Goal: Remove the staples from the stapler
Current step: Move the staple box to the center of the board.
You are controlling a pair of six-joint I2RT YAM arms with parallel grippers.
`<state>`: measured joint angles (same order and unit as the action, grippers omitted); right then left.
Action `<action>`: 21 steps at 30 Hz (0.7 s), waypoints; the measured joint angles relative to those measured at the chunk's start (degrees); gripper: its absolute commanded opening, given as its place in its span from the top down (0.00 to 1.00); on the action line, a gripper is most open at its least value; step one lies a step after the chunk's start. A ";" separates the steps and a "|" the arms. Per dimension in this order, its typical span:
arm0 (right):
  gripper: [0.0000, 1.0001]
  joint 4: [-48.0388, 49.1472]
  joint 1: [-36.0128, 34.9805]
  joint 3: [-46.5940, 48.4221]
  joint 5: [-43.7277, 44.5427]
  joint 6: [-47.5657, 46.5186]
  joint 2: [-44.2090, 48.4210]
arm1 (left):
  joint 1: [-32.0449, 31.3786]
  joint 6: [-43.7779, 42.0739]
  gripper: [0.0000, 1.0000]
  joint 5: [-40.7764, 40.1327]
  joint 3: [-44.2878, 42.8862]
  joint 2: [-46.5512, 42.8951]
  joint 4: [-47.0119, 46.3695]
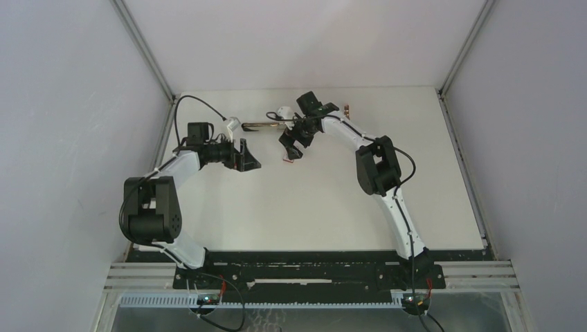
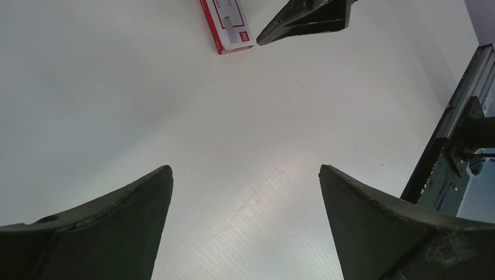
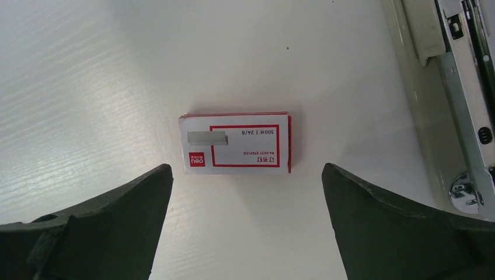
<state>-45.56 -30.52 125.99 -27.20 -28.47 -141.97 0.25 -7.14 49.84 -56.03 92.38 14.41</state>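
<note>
The right gripper [image 3: 245, 167] is hanging nearest its camera, its two black wedge-shaped fingers standing spread wide with nothing between them, directly over the staple box [image 3: 236, 149]. A short silver-grey bar is showing on the box's lid. It is reading as a strip of staples [image 3: 206, 137] lying flat there, though a printed picture cannot be ruled out from this angle. The stapler [image 3: 452, 81] is lying opened at the edge of that view, near the box, its rail facing up; whether any strip is sitting in the channel cannot be told. The left gripper [image 2: 245, 169] is hovering equally wide and empty over bare counter [image 2: 117, 87].

The step in hand is looking like closing the right gripper at the staple box to take hold of what lies there. Doing it well is coming down to bringing the fingers together evenly, so that neither tip is knocking the light strip or the box askew. Any strip in the rail would be calling for a slow approach along its length and a gentle pinch on its long sides.

The box is looking like glossy red-and-white printed card, flat with crisp corners. The strip is appearing matte, thin and straight-edged. The stapler is pairing cream plastic with bright metal. The counter is showing white with a fine linear grain.
</note>
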 measured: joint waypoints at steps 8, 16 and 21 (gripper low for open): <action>0.00 -1.44 -0.74 0.09 1.70 -2.01 -1.01 | 0.00 0.28 0.00 0.35 0.00 0.50 -0.20; 0.00 -1.49 -2.16 0.28 3.80 -3.58 -1.33 | 0.00 0.52 0.00 0.39 0.00 0.63 -0.20; 0.01 -1.38 -2.38 0.28 4.70 -3.74 -1.33 | 0.00 0.52 0.00 0.42 0.00 0.72 -0.20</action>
<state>-46.94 -32.91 126.28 -22.50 -32.21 -143.31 0.25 -6.61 50.26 -56.03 93.10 14.22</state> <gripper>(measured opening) 0.997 0.996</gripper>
